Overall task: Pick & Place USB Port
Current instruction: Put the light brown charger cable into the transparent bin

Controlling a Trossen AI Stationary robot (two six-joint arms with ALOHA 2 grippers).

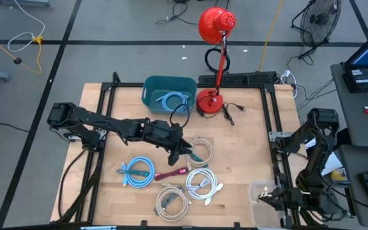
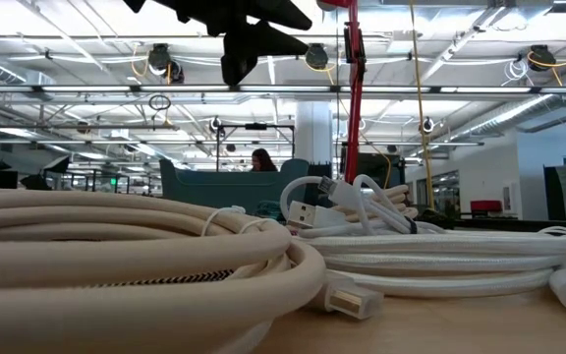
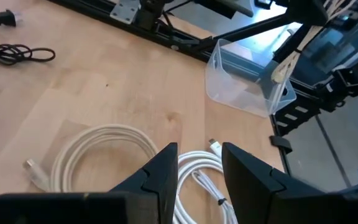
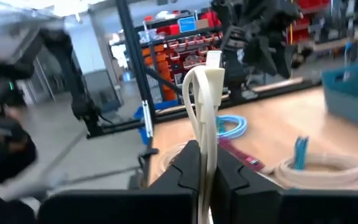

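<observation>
My left gripper [image 1: 181,151] [image 3: 199,169] hangs open above the heap of coiled cables at the table's middle; it touches nothing. Below it lie white coils [image 3: 107,152] [image 1: 200,183], a blue coil [image 1: 139,171] and a magenta cable [image 1: 171,174], all flat on the wood. In the low view the left gripper [image 2: 244,44] shows high above the white cables [image 2: 362,211]. My right gripper [image 4: 202,165] sits at the table's near right corner [image 1: 268,199], shut on a white USB cable [image 4: 205,106]. My right gripper pinches a folded bight of the white USB cable [image 4: 201,140] between its two fingers. Both strands run out past the fingertips, and the flat plug end [image 4: 214,60] stands beyond them. The held part is lifted clear of the table.
A clear plastic tub [image 1: 262,190] [image 3: 244,81] stands at the near right corner beside the right arm. A teal bin [image 1: 168,93] with a blue cable sits at the far middle, next to a red desk lamp [image 1: 211,99] and its black cord [image 3: 17,54].
</observation>
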